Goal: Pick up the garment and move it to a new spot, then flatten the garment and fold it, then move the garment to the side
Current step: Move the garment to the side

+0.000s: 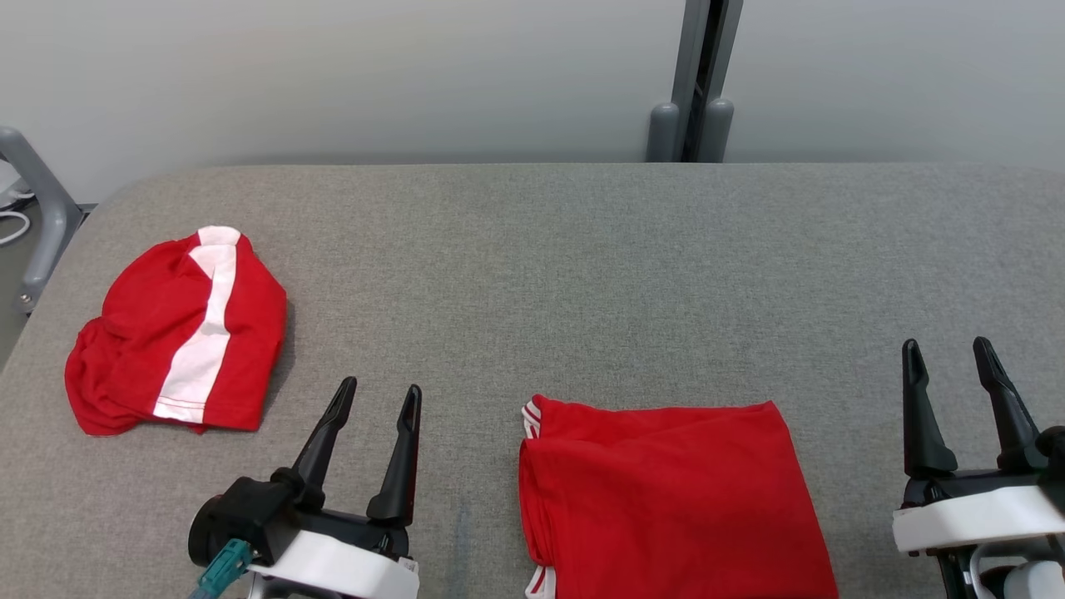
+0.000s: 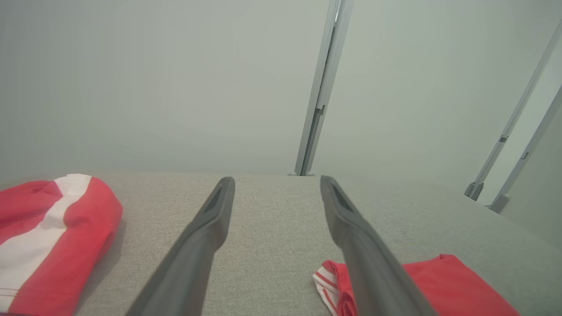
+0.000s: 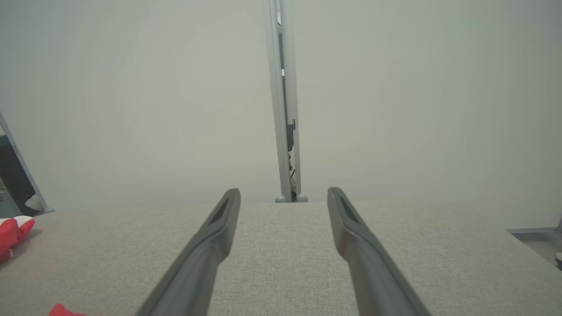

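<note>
Head view: folded red garment [image 1: 670,499] flat on tabletop [image 1: 582,266] at near edge, between left gripper [image 1: 380,388] and right gripper [image 1: 947,344]. Visible part runs left-right; near end cut off. Left gripper just off garment's left edge. Both arms raised, fingers spread, empty, pointing away. Crumpled red-and-white garment [image 1: 179,333] lies far left. Likely next: slide folded piece aside.

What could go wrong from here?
Two similar red garments: the folded garment lies between the open left gripper and right gripper, the crumpled garment far left; the wrong one might be picked. Pinching only the folded garment's top layer could undo the fold. The crumpled garment, near the edge of the table, could be dragged off.
</note>
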